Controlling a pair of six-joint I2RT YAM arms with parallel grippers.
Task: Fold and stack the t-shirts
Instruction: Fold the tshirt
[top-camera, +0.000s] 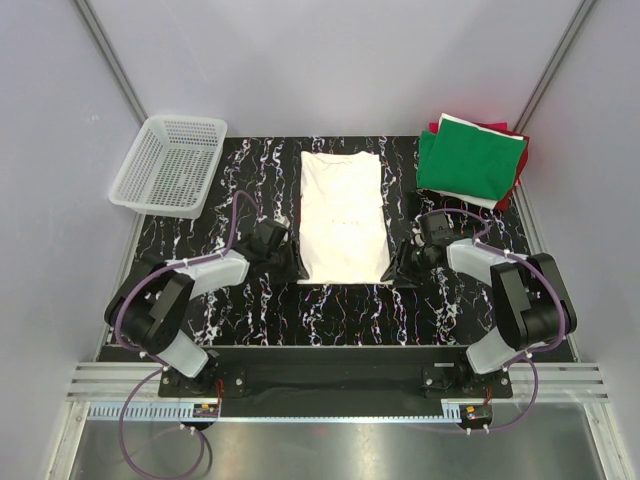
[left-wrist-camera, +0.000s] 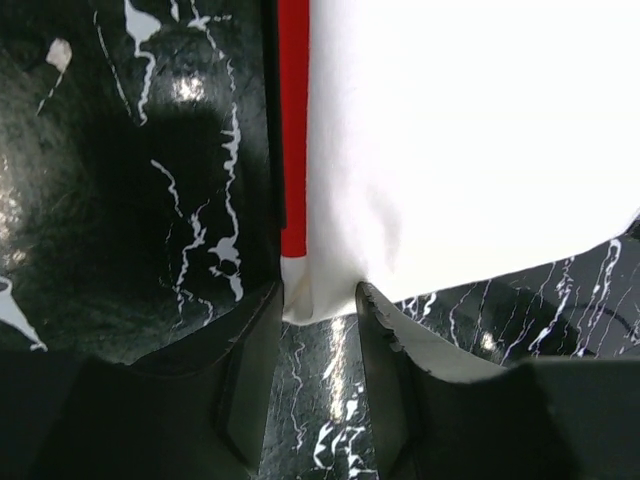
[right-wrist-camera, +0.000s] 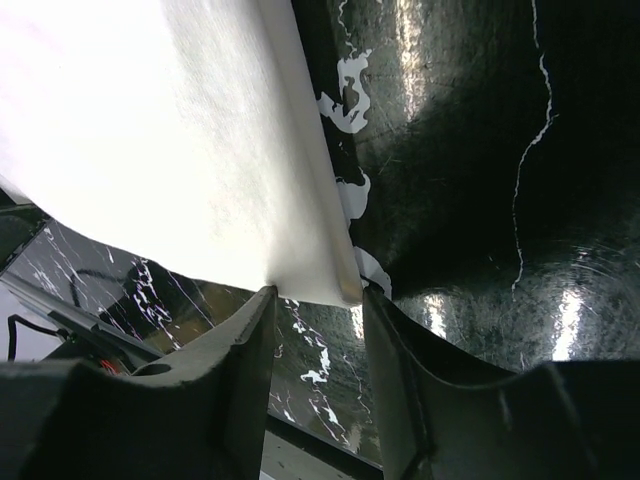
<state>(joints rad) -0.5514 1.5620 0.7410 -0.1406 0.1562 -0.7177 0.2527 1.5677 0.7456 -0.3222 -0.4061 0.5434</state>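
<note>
Black bench (top-camera: 250, 300) veined with white fills the floor of the scene, and down its middle lies the white t-shirt (top-camera: 343, 215), folded into a long narrow panel running from the far side towards the arms. It lies flat and smooth, with its near edge level with both wrists.

Over at the far right corner sits the stack: a green t-shirt (top-camera: 470, 160) on top, a red t-shirt (top-camera: 521, 165) peeking out behind and to the right of it, and a sliver of another white tee (top-camera: 470, 198) showing underneath. The pile is near the long panel but apart from it. At the far left corner, well apart from everything, is the white mesh basket (top-camera: 155, 205), tilted a touch off square to the bench edge.

Now the business end. The left pincer (left-wrist-camera: 320, 300) is down low at the near-left corner of the white t-shirt, half-closed, with the cloth corner sitting right between its fingers. The right pincer (right-wrist-camera: 318, 295) mirrors it at the near-right corner, also narrowed around the folded edge. Cloth meets the fingers on both sides, but I can't tell whether either is truly clamped.

The smallest detail shows in the left wrist view: a red band (left-wrist-camera: 293, 120) running along the shirt's left edge.
</note>
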